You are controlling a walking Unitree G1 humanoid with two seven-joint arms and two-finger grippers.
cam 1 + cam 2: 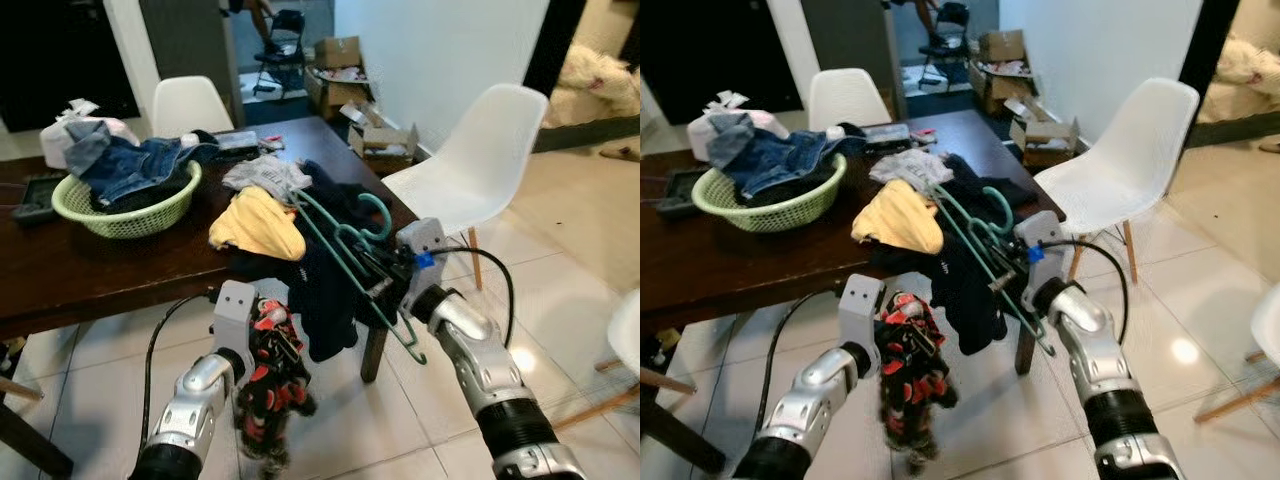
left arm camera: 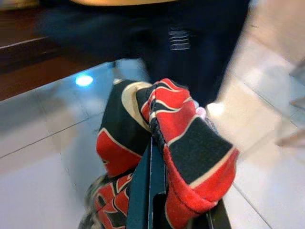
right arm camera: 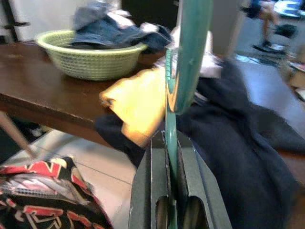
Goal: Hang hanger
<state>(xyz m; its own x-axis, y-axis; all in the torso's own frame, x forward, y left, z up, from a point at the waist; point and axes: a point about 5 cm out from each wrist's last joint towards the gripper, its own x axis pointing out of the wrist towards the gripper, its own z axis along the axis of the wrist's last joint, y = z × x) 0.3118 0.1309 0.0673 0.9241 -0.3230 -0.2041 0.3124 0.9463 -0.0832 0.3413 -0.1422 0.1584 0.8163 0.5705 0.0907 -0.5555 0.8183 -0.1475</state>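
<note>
The teal plastic hanger [image 1: 345, 245] is clamped in the right claw [image 1: 385, 280], whose two black fingers press on its upper part, as the right wrist view shows [image 3: 169, 143]. It is held tilted over the front edge of the dark wooden counter [image 1: 100, 265], its hook near a heap of dark navy clothing [image 1: 325, 285] that spills over that edge. The left claw [image 1: 270, 345] is clenched on a red, black and cream patterned garment [image 1: 270, 385], which hangs below it above the pale tiled floor [image 1: 400, 420]. On the counter beside the navy heap lie a yellow cloth [image 1: 255, 222] and a grey one [image 1: 262, 177]. Further to the robot's left sits a light green woven basket [image 1: 125, 210] holding blue denim [image 1: 125, 165]. A white plastic chair [image 1: 470, 160] stands at the counter's right end, another [image 1: 188, 105] behind it.
</note>
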